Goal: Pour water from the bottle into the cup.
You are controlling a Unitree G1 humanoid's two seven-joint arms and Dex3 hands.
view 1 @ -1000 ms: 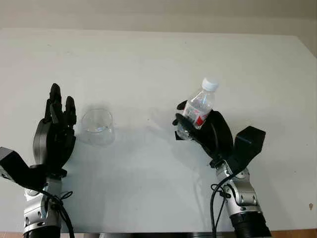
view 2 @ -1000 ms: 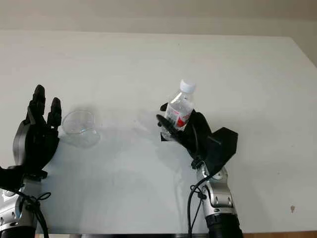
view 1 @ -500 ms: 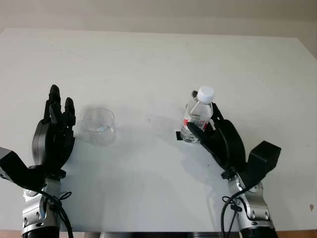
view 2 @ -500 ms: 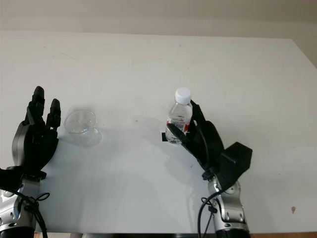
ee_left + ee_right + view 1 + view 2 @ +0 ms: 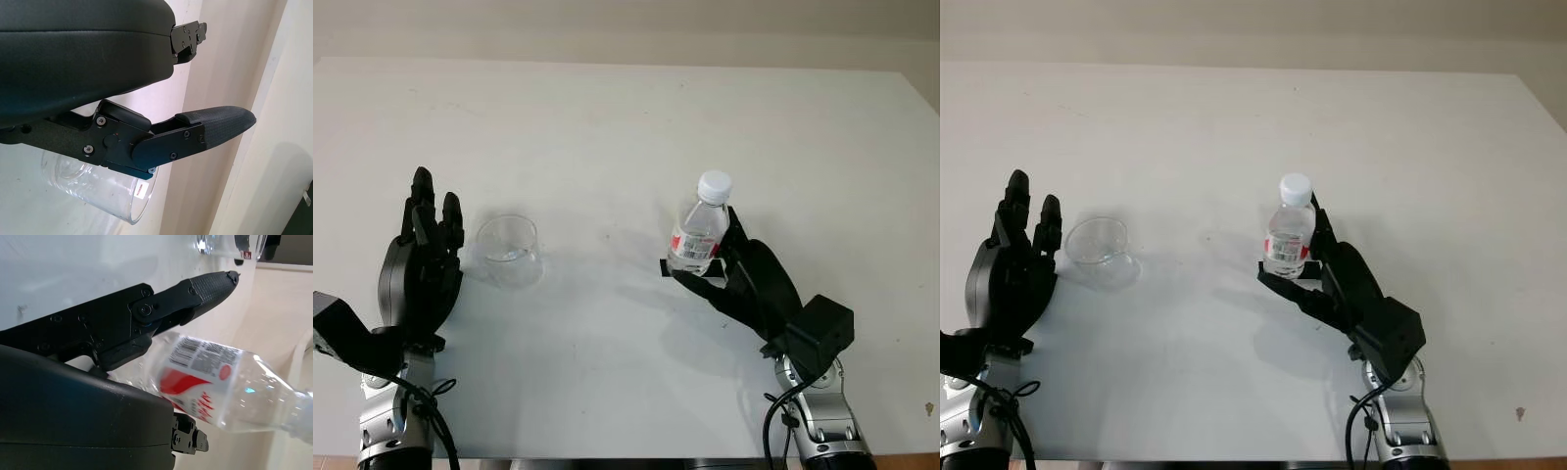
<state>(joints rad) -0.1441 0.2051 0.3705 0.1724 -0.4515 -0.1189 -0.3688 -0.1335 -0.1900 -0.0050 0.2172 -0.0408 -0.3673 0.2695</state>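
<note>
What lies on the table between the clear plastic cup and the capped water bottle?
Only bare white table separates the clear plastic cup from the capped water bottle, per both eye views.

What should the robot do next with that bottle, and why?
Probably take the cap off first. The right hand is open around the upright bottle with its white cap on, well apart from the cup, which stands beside the open left hand. Nothing can pour while capped.
</note>
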